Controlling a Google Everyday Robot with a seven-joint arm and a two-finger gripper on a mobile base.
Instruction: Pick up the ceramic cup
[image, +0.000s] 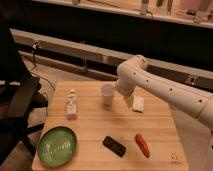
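The ceramic cup is small and pale, and it stands upright on the wooden table near the back middle. My white arm reaches in from the right and bends down toward the table. The gripper at its end is well above the table, just right of the cup and very close to it. I cannot tell whether it touches the cup.
A small white labelled bottle stands left of the cup. A flat white block lies right of the gripper. A green plate, a black device and a red-orange object lie near the front. A dark chair stands at the left.
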